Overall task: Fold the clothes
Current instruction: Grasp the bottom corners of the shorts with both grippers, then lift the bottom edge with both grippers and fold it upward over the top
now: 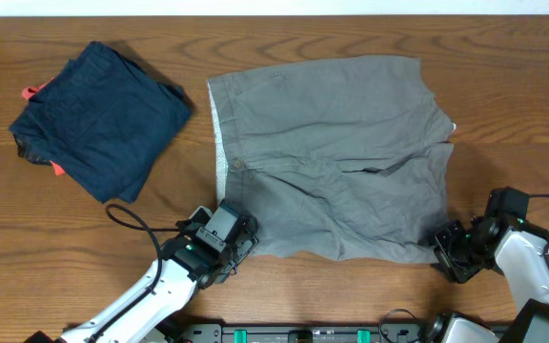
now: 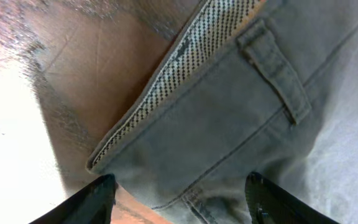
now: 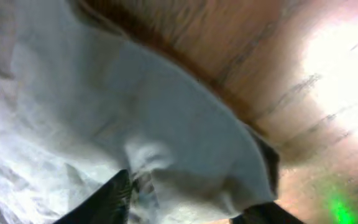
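Note:
The grey-khaki shorts (image 1: 332, 152) lie spread flat on the wooden table (image 1: 65, 219), waistband to the left with the pale patterned lining showing along its edge. My left gripper (image 1: 237, 244) is open at the near waistband corner. In the left wrist view its fingers (image 2: 182, 202) straddle that corner of the shorts (image 2: 229, 118) next to a belt loop. My right gripper (image 1: 446, 250) is open at the near leg hem corner. In the right wrist view its fingers (image 3: 185, 208) straddle the hem cloth (image 3: 166, 118).
A dark navy folded garment (image 1: 103, 114) with red-orange bits lies at the far left of the table. The table's front edge runs just behind both grippers, with cables near it.

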`<state>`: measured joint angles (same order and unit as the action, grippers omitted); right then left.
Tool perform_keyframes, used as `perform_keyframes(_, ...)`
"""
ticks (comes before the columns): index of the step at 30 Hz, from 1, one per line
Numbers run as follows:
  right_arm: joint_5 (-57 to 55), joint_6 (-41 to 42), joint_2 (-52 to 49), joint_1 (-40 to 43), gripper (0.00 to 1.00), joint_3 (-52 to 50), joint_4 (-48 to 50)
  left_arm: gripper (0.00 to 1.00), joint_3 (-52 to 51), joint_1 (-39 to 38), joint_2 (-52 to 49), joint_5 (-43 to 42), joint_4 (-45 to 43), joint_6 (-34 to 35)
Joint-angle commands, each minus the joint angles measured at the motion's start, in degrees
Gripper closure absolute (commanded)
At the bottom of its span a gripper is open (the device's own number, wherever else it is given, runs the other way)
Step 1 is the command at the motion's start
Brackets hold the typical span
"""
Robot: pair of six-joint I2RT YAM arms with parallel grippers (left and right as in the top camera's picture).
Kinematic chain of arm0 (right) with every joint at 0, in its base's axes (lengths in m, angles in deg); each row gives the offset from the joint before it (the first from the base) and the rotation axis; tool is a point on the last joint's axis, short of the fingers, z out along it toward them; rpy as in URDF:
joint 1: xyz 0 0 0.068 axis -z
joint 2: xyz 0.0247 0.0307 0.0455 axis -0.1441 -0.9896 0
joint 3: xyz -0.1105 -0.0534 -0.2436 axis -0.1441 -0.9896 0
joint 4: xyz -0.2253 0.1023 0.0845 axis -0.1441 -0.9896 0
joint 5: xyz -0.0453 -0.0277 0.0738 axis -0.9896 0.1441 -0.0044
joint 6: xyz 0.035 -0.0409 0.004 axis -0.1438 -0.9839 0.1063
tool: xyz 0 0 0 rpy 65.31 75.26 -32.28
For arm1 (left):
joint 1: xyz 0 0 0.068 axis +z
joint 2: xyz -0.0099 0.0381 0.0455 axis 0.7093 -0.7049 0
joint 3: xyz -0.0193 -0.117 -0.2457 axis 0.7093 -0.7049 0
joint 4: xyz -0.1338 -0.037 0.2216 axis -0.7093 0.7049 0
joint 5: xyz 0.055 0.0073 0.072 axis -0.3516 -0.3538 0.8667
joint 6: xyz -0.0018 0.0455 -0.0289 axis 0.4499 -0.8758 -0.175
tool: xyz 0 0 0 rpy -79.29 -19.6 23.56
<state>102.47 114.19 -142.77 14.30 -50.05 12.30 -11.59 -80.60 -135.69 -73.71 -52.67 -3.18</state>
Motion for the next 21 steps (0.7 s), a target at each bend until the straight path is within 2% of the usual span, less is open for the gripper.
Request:
perform_keyframes(1,-2.29,0.52,-1.20,-1.03,0.67,-2.21,1.73,0.31,-0.87,-0.13,-0.94,0.39,-0.04,2.51)
perform_keyframes(4,-2.29,0.52,-1.20,-1.03,0.81,-2.21,2.16,0.31,-0.87,-0.13,-0.94,0.61,-0.04,2.51)
perform_keyframes(10,-2.49,0.22,-1.20,-1.03,0.96,-2.21,2.54,0.34,-0.87,-0.13,-0.94,-2.25,1.22,2.73)
perform_keyframes(11,-2.75,0.20,-1.20,-1.03,0.98,-2.21,2.49,0.42,-0.87,-0.13,-0.94,-2.19,1.36,2.71)
perform_keyframes(13,-3.15,0.00,-1.20,-1.03,0.99,-2.21,2.54,0.78,-0.87,-0.13,-0.94,-0.59,1.29,2.67)
perform_keyframes(14,-3.37,0.00,-1.20,-1.03,0.99,-2.19,2.64,0.90,-0.87,-0.13,-0.94,0.98,1.29,2.60)
perform_keyframes(15,-3.34,0.00,-1.18,-1.03,0.99,-2.19,2.80,0.94,-0.85,-0.04,-0.92,2.01,1.25,2.40)
perform_keyframes(18,-3.32,-0.81,-1.18,-1.01,0.99,-1.57,2.93,0.94,-0.44,0.59,-0.52,2.05,1.27,0.20)
perform_keyframes(21,-3.30,-1.29,-1.18,-0.72,0.99,0.79,1.46,0.94,0.98,1.03,1.55,0.74,2.19,-7.04)
